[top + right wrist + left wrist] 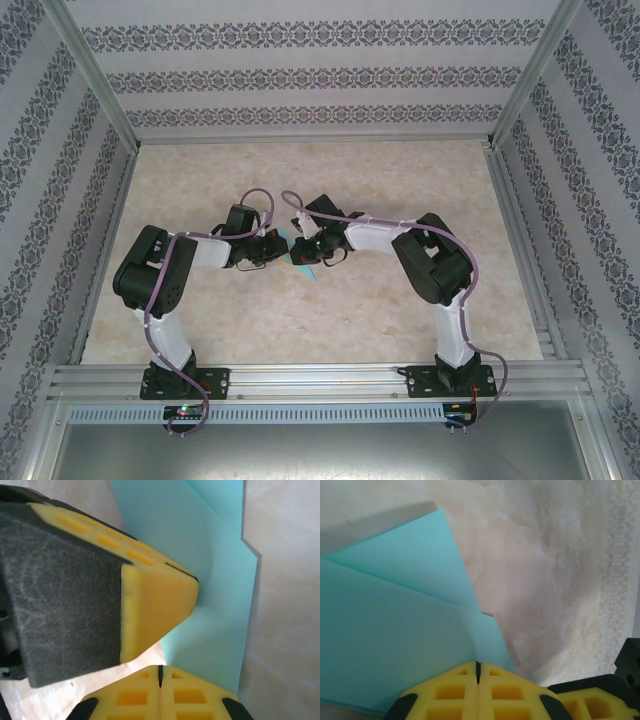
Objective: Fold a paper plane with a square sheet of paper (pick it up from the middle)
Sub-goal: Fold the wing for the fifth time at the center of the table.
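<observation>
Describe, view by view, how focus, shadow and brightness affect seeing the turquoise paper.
Top external: even light, but the folded turquoise paper is a tiny sliver. Left wrist: paper sharp, dark shadow on the table beyond its upper edge. Right wrist: paper clear, narrow shadow along its right edge.

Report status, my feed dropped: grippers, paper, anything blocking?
Shut on the paper: left gripper, right gripper. Paper partly folded. No obstruction seen.

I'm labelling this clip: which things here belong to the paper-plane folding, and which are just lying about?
Part of the job:
- folded turquoise paper
- left gripper, shut on the paper
- right gripper, shut on the paper

Just there, no loose clutter:
- table
- patterned walls
- aluminium rail at the near edge
</observation>
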Robot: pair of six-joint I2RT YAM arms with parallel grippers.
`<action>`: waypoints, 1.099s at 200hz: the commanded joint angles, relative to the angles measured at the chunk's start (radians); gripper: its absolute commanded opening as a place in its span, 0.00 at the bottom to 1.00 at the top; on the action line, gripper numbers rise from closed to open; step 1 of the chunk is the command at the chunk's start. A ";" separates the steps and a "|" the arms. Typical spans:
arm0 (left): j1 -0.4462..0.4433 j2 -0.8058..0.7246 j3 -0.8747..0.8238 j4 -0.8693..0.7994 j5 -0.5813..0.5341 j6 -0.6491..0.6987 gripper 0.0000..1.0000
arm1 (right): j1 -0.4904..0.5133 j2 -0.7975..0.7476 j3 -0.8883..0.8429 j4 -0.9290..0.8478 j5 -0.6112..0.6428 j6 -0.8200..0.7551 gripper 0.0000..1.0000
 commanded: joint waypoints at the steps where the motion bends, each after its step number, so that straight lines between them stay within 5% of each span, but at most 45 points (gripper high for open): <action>1: 0.005 0.056 -0.031 -0.065 -0.051 0.030 0.00 | -0.008 0.028 0.038 -0.009 -0.015 -0.036 0.00; 158: 0.051 0.068 -0.032 -0.131 -0.082 0.062 0.00 | -0.038 -0.208 -0.385 -0.080 -0.043 -0.146 0.00; 220: 0.045 0.010 0.034 -0.160 -0.023 0.061 0.01 | -0.070 -0.364 -0.337 -0.058 0.044 -0.099 0.00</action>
